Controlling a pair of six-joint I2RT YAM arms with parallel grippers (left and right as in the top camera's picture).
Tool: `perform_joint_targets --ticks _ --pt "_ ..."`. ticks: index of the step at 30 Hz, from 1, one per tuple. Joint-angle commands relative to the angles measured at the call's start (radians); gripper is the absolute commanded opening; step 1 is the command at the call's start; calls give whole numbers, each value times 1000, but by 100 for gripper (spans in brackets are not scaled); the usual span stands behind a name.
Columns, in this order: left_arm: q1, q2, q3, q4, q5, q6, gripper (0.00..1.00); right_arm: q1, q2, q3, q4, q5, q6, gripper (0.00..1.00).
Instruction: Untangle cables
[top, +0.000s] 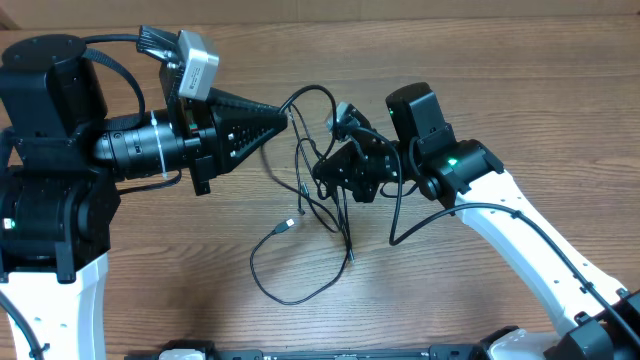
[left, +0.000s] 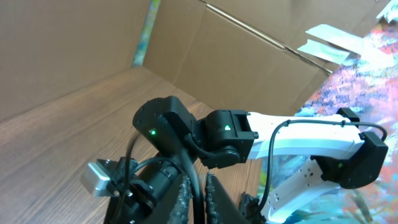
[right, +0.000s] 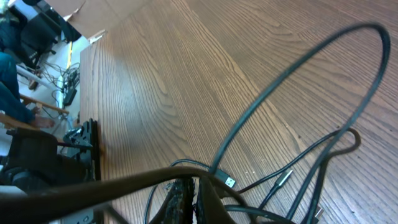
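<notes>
The cables (top: 318, 195) lie as a tangle of thin black cords in the middle of the wooden table, with a silver-tipped plug (top: 285, 226) at one loose end. A raised loop (top: 310, 93) runs up to my left gripper (top: 288, 118), which is shut on a strand. In the left wrist view that strand (left: 198, 196) fills the narrow gap of the left gripper (left: 199, 178). My right gripper (top: 322, 172) sits at the tangle's right side. In the right wrist view it (right: 194, 184) is shut where a tall cable loop (right: 311, 56) comes down; plugs (right: 229, 182) lie just beyond.
A slack cable loop (top: 290, 292) trails toward the table's front edge. The right arm's own thicker wire (top: 400, 222) hangs beside the tangle. A cardboard wall (left: 249, 56) stands behind the table. The left arm's black wrist joints fill the left side.
</notes>
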Motion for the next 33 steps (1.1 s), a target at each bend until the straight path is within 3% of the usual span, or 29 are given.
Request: perform_joint_targets --ticks 1,3,5,6,8,11,12,15,18,23,28,33 --pt "5 0 22 -20 -47 -5 25 3 -3 -6 14 -12 29 4" --pt "5 0 22 -55 -138 -4 57 0 -3 -6 19 39 80 5" --pt "5 0 22 -123 -341 -5 92 -5 -3 -6 12 132 143 7" --pt "5 1 22 -150 -436 -5 100 -8 -3 -6 8 158 160 9" --pt "5 8 19 -222 -692 -6 100 -17 -3 -6 4 188 179 12" --pt "5 32 18 -301 -858 -6 100 -34 -3 -6 6 207 221 17" --pt "5 43 18 -321 -871 -6 100 -37 -3 -6 5 215 229 18" --pt "5 106 16 -375 -844 -6 100 -47 -3 -6 -6 270 254 45" --pt "5 162 9 -386 -827 -6 100 -47 -3 -6 -27 327 271 56" --pt "-14 271 -3 -389 -806 13 100 -47 -3 -6 -88 492 362 59" --pt "-94 408 -8 -384 -812 166 100 -57 -3 -6 -127 640 525 60" --pt "-180 549 -8 -374 -818 309 100 -95 -3 -6 -130 647 618 61"
